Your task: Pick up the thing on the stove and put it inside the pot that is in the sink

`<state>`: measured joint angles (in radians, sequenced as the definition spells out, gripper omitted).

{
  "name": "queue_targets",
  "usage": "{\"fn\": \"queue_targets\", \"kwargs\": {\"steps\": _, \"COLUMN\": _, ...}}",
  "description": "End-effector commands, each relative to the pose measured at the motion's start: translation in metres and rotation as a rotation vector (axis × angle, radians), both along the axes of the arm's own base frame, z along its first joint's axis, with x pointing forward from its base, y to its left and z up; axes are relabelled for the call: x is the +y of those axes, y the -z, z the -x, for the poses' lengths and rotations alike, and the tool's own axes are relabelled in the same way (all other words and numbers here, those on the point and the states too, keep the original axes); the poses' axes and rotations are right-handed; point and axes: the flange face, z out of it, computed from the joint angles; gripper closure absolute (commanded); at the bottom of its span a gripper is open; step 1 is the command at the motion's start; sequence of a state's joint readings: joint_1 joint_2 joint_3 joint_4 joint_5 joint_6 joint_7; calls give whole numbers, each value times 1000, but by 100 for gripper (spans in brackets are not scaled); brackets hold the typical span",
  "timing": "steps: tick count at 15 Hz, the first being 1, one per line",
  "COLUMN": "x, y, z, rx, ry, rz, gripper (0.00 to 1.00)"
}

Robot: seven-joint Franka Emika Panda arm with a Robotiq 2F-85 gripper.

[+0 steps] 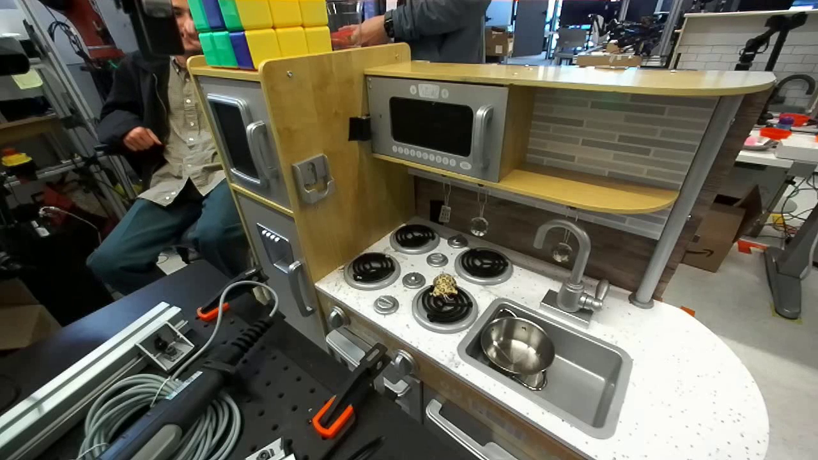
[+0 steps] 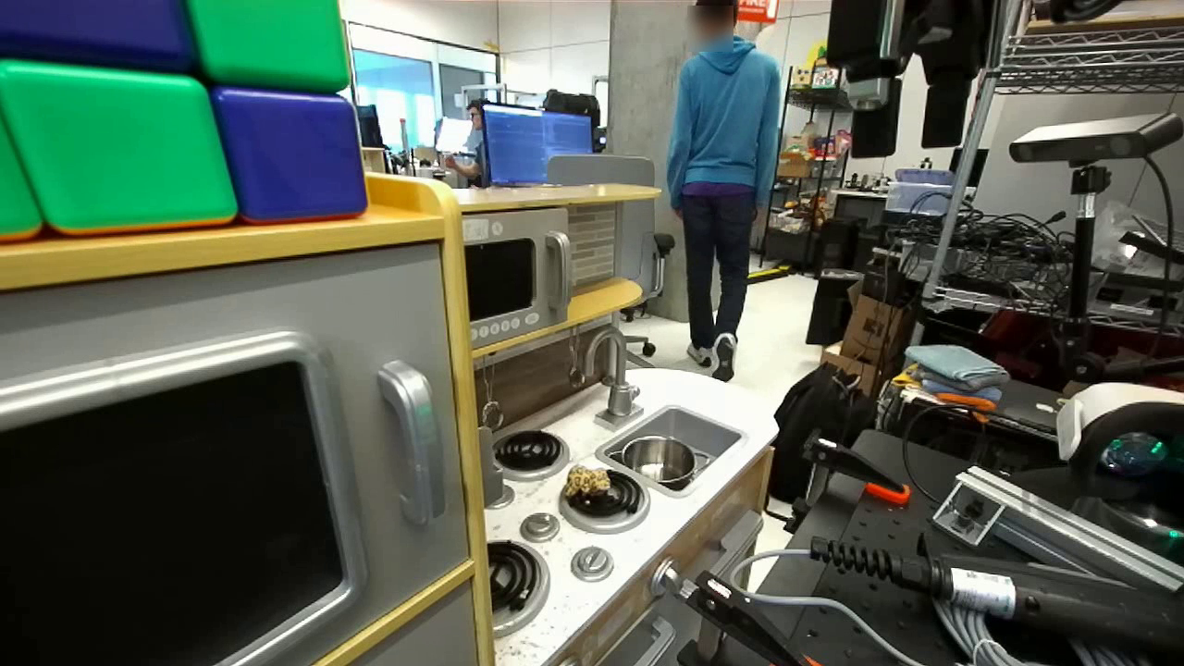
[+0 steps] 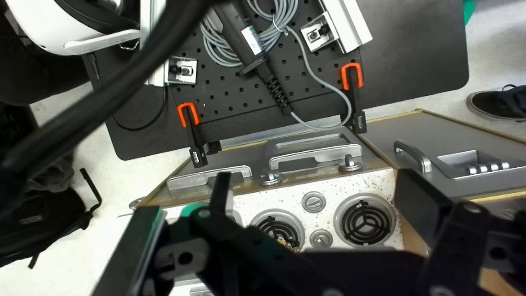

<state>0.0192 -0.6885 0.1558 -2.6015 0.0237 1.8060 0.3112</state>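
Observation:
The thing, a small yellow and dark speckled item, lies on the front burner nearest the sink on the white stove. It also shows in an exterior view. In the wrist view the thing is partly hidden behind a gripper finger. The shiny steel pot stands in the grey sink, at its stove-side end, and looks empty. My gripper is open with nothing between its fingers, high above and away from the stove. It hangs at the upper right in an exterior view.
A curved faucet rises behind the sink. The microwave and shelf overhang the counter's back. A tall wooden side panel borders the stove. A black table with clamps and coiled cable stands in front. Coloured blocks sit on top.

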Motion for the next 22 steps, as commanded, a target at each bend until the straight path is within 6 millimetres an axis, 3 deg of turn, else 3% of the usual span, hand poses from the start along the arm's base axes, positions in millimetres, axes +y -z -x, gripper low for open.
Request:
{"fn": "queue_targets", "kwargs": {"steps": 1, "x": 0, "y": 0, "z": 0, "rx": 1, "ry": 0, "rz": 0, "gripper": 0}}
{"fn": "queue_targets", "kwargs": {"steps": 13, "x": 0, "y": 0, "z": 0, "rx": 1, "ry": 0, "rz": 0, "gripper": 0}}
{"fn": "queue_targets", "kwargs": {"steps": 14, "x": 1, "y": 3, "z": -8, "rx": -31, "ry": 46, "rz": 1, "gripper": 0}}
{"fn": "queue_targets", "kwargs": {"steps": 16, "x": 2, "y": 18, "z": -29, "rx": -78, "ry": 133, "rz": 4, "gripper": 0}}
{"fn": "queue_targets", "kwargs": {"steps": 22, "x": -5, "y": 105, "z": -97, "rx": -286, "ry": 323, "rz": 26, "gripper": 0}}
